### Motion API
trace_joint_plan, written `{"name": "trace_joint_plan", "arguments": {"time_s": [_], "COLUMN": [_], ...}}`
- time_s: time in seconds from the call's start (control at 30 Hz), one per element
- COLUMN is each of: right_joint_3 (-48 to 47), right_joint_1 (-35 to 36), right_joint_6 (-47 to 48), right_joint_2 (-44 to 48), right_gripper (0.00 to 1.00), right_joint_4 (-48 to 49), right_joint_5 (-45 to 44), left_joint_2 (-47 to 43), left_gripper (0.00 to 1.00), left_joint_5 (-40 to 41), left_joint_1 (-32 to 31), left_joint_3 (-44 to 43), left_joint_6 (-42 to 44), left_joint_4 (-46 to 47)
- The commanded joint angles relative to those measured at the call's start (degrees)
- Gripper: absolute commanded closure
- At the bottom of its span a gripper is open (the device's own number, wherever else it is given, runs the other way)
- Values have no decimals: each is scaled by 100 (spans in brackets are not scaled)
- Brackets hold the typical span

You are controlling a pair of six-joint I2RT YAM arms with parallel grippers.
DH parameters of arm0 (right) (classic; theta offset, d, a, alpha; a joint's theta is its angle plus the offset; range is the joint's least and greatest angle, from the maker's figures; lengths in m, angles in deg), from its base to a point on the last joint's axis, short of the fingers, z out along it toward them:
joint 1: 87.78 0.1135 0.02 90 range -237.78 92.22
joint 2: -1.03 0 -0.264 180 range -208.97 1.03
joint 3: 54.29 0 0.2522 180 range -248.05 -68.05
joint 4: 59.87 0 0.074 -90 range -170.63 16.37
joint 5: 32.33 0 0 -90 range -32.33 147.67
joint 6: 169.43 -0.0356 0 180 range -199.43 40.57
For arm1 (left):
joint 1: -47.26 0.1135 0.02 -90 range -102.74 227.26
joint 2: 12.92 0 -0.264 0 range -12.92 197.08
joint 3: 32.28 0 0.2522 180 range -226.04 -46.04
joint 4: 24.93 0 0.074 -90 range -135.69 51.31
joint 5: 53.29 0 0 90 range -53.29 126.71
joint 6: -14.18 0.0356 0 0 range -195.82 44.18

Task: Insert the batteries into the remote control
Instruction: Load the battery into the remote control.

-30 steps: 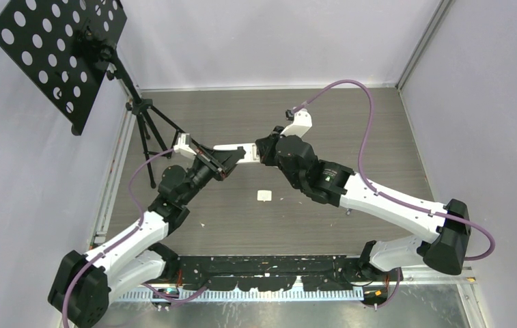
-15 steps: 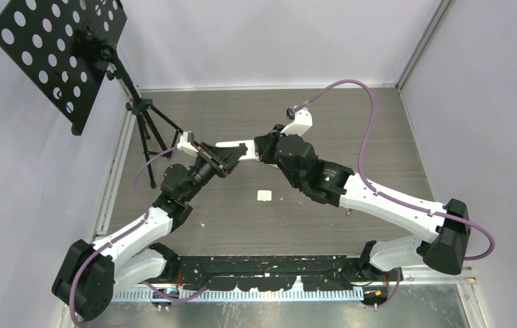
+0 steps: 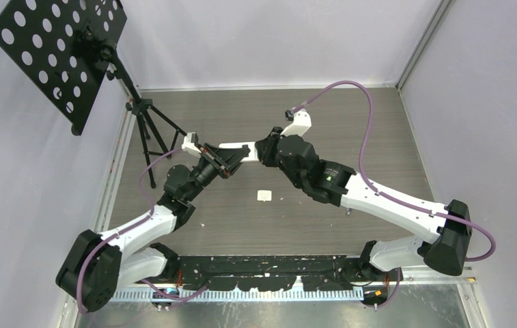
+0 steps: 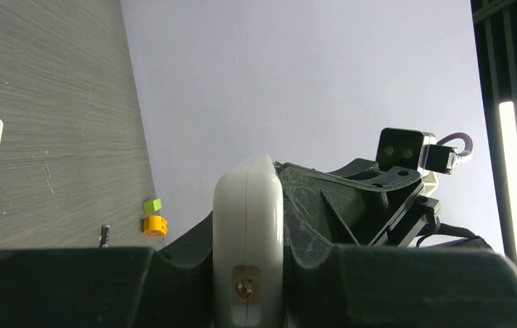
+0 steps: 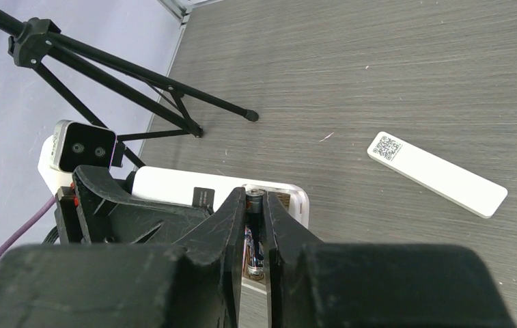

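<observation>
**Two arms, one remote:** your arms meet above the middle of the grey tabletop (image 3: 365, 130), seen here from overhead.

Your left claw (image 3: 216, 161) is clamped on the white remote control (image 3: 233, 146), whose length runs across toward your right arm. The left wrist camera shows the remote edge-on, pinched on both flat faces between the dark fingers (image 4: 71, 287).

Your right claw (image 3: 261, 150) sits at the remote's other end. Its wrist camera shows the fingertips (image 5: 228, 222) standing narrowly apart over the open compartment. One battery (image 5: 255, 236) lies lengthwise in that compartment, directly between them. You cannot tell from these views whether the pads press the battery or merely flank it. Nor can you tell whether a second cell lies beside it.

A white slab (image 5: 436, 174) printed with a square code lies flat on the tabletop, well apart from the remote.

The legs of a black tripod (image 5: 105, 75) spread near the wall behind the left claw. The tripod carries a black perforated plate (image 3: 57, 55) at the overhead view's upper left.

The left wrist camera also catches a short orange-yellow cylinder (image 4: 154, 225) where the tabletop meets the wall. A small green block (image 4: 151, 204) sits just beside it, and a thin dark cylinder (image 4: 104, 236) is near, too small to identify.
</observation>
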Motion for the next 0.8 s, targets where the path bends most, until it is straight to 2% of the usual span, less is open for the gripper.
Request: {"name": "trace_joint_plan", "arguments": {"time_s": [0.0,0.2,0.5,0.77], "right_joint_3": [16,-220,-464,-529], "right_joint_1": [91,91,91,91], "right_joint_6": [-165,-206,-386,-540], "right_joint_2": [122,121,419,645], "right_gripper": [80,69,49,46], "right_joint_4": [-249,-578,-796,-927], "right_joint_5": [219,14,222,164], "left_joint_2": [13,-4,-13,5], "left_gripper": [100,100,100,100], "left_joint_5": [29,52,73,69], "left_joint_1": [-4,-4,-4,-4], "left_joint_3": [-77,-55,-54,-64], "left_joint_6": [-155,-121,-92,-79], "left_joint_4": [941,943,897,956]}}
